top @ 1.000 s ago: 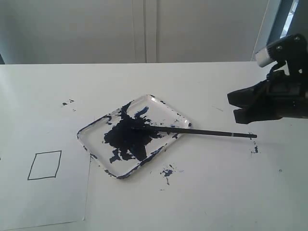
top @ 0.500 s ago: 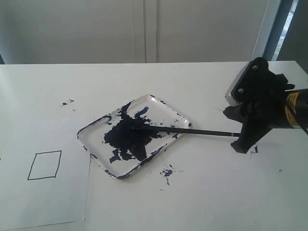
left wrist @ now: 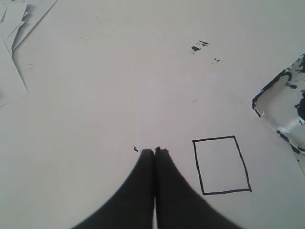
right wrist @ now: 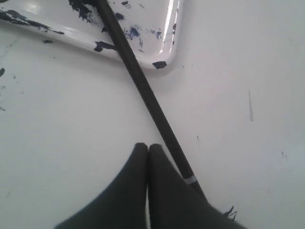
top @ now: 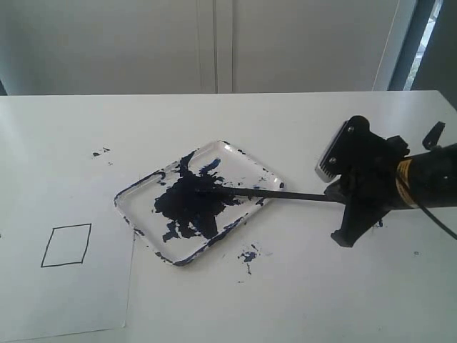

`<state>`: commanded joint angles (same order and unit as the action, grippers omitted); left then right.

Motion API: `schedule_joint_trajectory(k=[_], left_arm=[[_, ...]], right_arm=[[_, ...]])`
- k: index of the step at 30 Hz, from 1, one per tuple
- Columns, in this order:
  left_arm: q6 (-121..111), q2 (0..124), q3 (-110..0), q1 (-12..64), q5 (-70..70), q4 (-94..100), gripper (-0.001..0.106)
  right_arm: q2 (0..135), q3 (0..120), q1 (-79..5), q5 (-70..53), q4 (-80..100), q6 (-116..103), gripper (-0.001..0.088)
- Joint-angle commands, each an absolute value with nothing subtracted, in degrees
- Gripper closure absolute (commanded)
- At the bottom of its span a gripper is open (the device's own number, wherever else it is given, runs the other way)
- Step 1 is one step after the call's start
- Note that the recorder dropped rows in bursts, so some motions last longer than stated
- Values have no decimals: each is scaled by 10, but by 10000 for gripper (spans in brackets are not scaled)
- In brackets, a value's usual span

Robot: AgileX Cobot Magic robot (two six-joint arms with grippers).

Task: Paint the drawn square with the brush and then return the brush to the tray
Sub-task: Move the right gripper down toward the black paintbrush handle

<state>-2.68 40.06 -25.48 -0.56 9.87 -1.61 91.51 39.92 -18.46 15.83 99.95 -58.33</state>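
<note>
The brush (top: 285, 194) lies with its dark tip in the paint of the tray (top: 273, 174) and its handle out over the table to the right. My right gripper (top: 343, 239) hangs low over the handle end. In the right wrist view that gripper (right wrist: 147, 146) is shut and holds nothing, and the brush (right wrist: 143, 90) with its silver band (right wrist: 189, 180) runs just beside the fingers. The drawn square (top: 66, 245) on the paper sheet is white inside. My left gripper (left wrist: 155, 150) is shut and empty, beside the square (left wrist: 221, 164); it does not show in the exterior view.
Dark paint splatters mark the table near the tray's front (top: 248, 255), at the back left (top: 98, 152) and under the right arm. Loose paper sheets (left wrist: 14, 28) lie beyond the left gripper. The tray's corner (left wrist: 267, 102) shows in the left wrist view.
My right arm has swung down and leftward from the right edge to the brush's handle end, covering it. The brush, tray and square have not moved.
</note>
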Motion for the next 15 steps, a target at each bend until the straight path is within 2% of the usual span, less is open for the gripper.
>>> schedule_joint_trajectory(k=[11,14,15], left_arm=[[-27,401,-255,-6,99,-16,1053],[-27,401,-255,-6,99,-16,1053],[-27,401,-255,-6,99,-16,1053]], right_arm=[[929,405,-185,133,999,-592,858],[934,409,-185,129,999,-561,765],[938,413,-185,133,999,-550,702]])
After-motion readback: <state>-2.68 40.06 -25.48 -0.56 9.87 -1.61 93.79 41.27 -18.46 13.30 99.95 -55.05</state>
